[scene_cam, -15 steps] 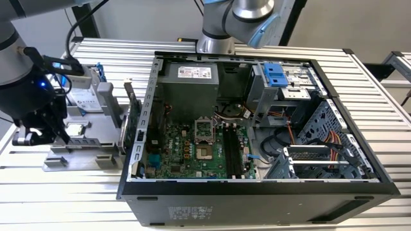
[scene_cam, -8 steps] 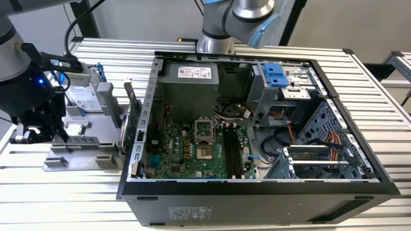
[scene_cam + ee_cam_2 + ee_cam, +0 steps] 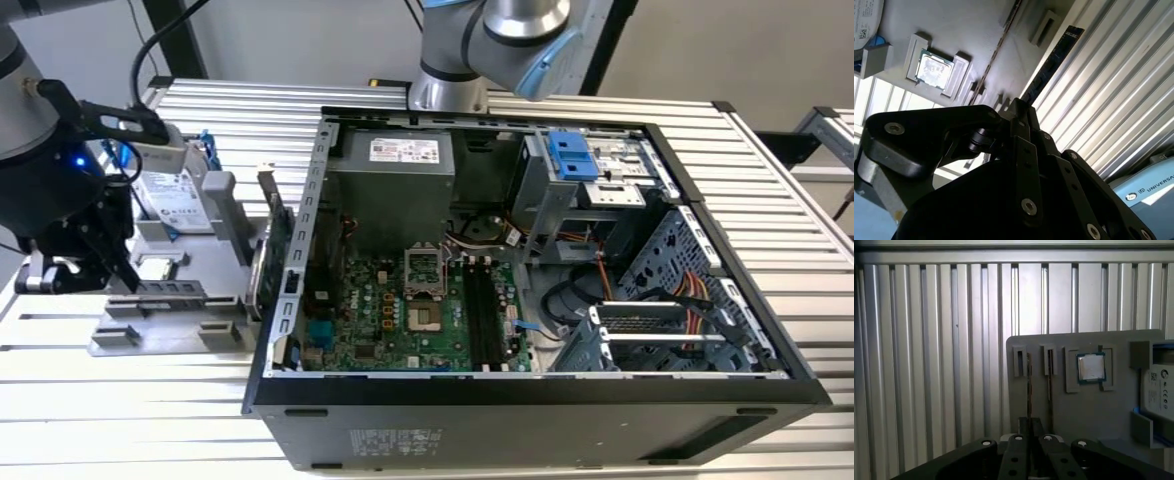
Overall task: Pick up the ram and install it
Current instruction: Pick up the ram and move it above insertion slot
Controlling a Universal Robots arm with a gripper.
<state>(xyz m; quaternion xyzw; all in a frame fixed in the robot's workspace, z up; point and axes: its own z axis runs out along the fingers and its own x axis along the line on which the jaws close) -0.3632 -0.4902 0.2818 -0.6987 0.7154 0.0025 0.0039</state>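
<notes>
slatted table [image 3: 134, 420], pincer [image 3: 1021, 107] clamping ram [image 3: 1054, 60], processor [image 3: 934, 67] near

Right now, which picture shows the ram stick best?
The second wrist view: the ram stick shows its long dark face, running out from the gripper shut on it. The first wrist view sees it edge-on, a thin line. In the exterior view it is only a small strip at the gripper's fingertips.

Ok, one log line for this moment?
phase: pick | gripper: shut on long thin dark ram stick | position: over grey plastic parts holder | install: not yet done
</notes>
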